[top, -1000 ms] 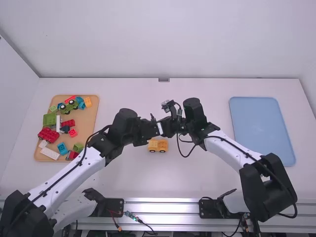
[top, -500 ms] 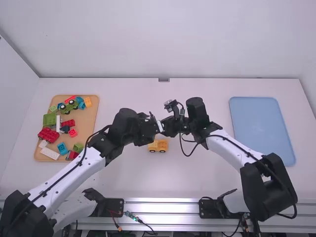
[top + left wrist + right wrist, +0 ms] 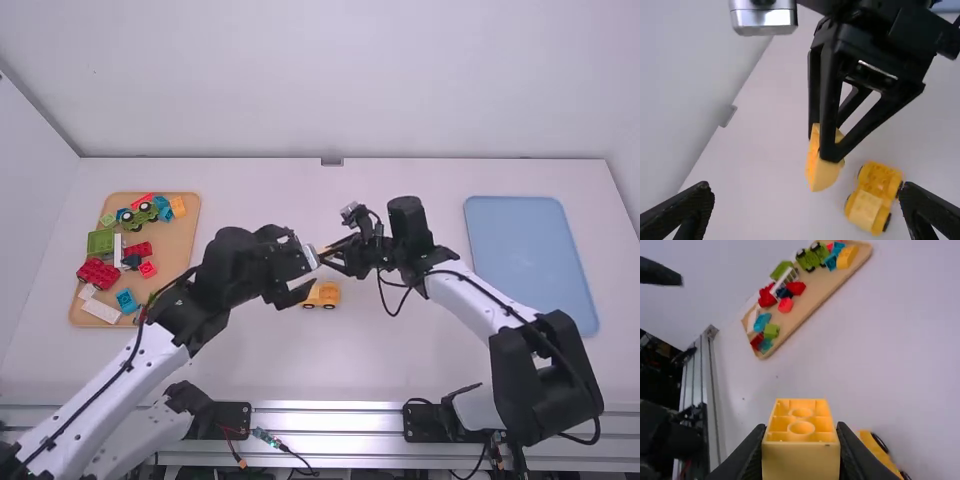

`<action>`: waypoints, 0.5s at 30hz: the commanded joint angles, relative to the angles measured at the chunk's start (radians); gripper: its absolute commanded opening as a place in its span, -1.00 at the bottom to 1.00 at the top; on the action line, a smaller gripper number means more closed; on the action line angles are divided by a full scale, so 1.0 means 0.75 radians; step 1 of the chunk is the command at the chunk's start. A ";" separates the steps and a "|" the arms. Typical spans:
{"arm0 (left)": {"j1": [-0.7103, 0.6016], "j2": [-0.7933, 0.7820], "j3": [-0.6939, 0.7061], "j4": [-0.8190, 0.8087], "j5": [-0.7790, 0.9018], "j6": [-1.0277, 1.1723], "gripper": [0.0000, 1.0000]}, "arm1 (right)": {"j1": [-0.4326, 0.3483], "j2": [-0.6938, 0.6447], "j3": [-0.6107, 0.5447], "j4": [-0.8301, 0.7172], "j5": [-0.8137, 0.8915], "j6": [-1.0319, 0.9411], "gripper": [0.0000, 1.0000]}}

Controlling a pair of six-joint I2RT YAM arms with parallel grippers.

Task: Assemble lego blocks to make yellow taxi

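Drawn apart since the earlier frames, the left gripper (image 3: 306, 277) now stands wide open and the right gripper (image 3: 328, 258) sits a little farther right, clamped on a yellow block (image 3: 801, 455). Blue tray (image 3: 530, 265) lies at right; wooden board (image 3: 180, 270), bearing mixed bricks, at left. Between them on the table, just nearer than the grippers, stands the yellow wheeled piece (image 3: 323, 294).

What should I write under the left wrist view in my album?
The right gripper holds a yellow block, with a yellow wheeled base on the table beyond.
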 commanded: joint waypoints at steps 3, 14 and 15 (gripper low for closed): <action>0.059 0.000 0.084 -0.081 0.183 -0.024 0.98 | -0.024 -0.023 0.120 -0.172 -0.016 -0.324 -0.52; 0.345 0.185 0.215 -0.172 0.780 0.095 0.98 | -0.002 -0.025 0.304 -0.572 -0.018 -0.858 -0.58; 0.365 0.198 0.223 -0.173 0.804 0.097 0.98 | -0.003 -0.025 0.311 -0.597 -0.023 -0.909 -0.58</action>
